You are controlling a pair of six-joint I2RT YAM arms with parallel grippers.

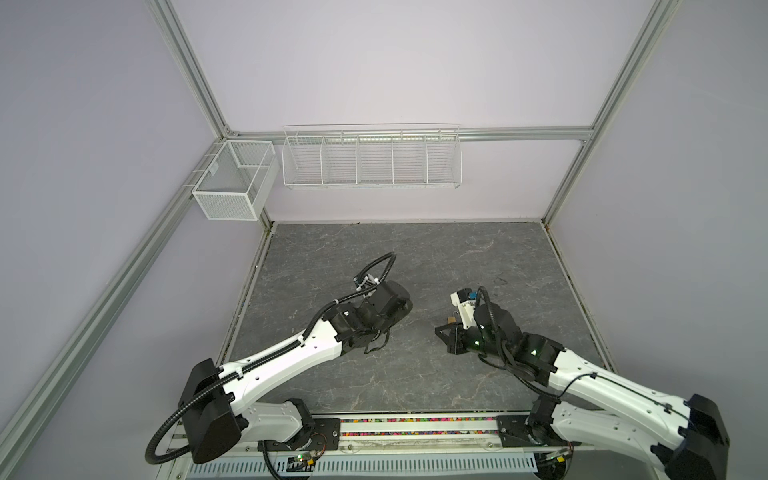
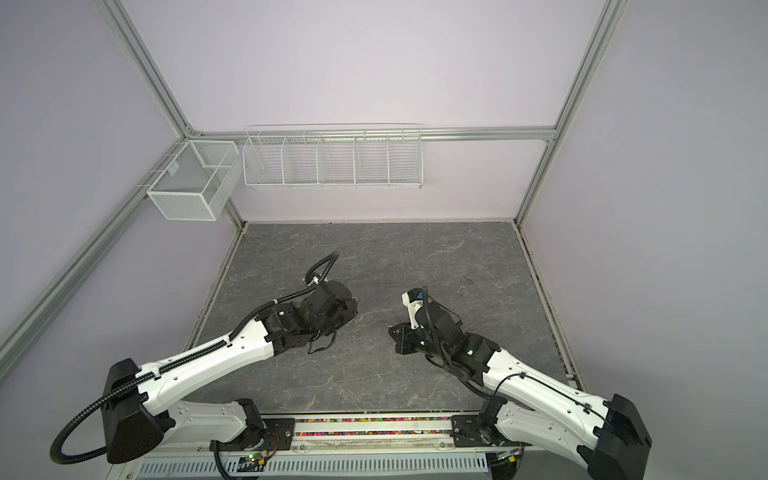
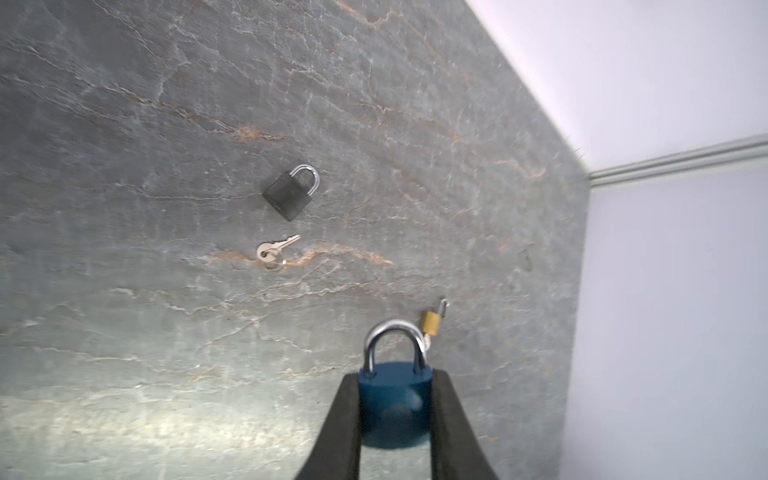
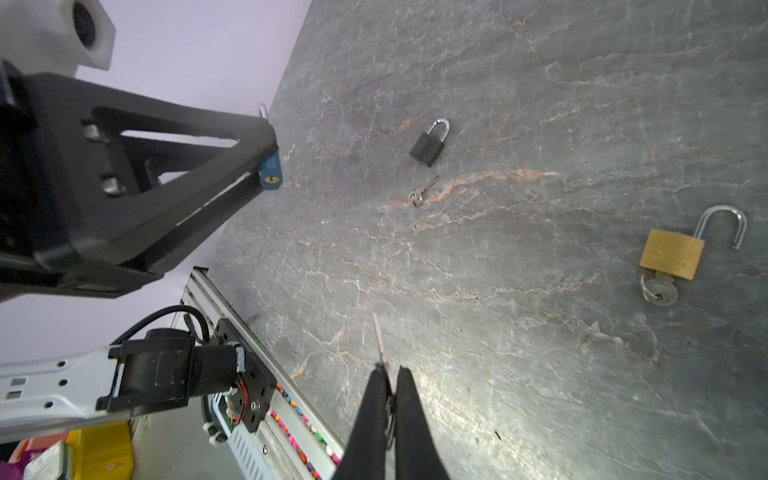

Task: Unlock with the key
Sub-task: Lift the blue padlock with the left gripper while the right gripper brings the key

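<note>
Our left claw (image 3: 395, 376) clamps the body of the blue padlock (image 3: 392, 399), shackle closed, off the grey tabletop (image 3: 124, 124). Our right claw (image 4: 391, 370) is pinched tight on a key (image 4: 378, 336), blade jutting forward. Below, we see a black padlock (image 3: 289, 195) just beside a loose key (image 3: 274, 249). Well apart from them, a brass padlock (image 4: 671, 253) lies with its shackle sprung open.

**Three padlocks, three colours**

The blue padlock (image 3: 394, 399) has a silver shackle, as do the black padlock (image 3: 287, 195) and the brass padlock (image 4: 672, 254). The loose key (image 3: 274, 249) and the held key (image 4: 378, 338) are pale silver. The table (image 3: 124, 124) is dark grey with white and rust veins. The walls (image 1: 395, 62) are pale lilac, the baskets (image 1: 372, 166) white wire, the arms (image 1: 291, 353) white with black joints.
</note>
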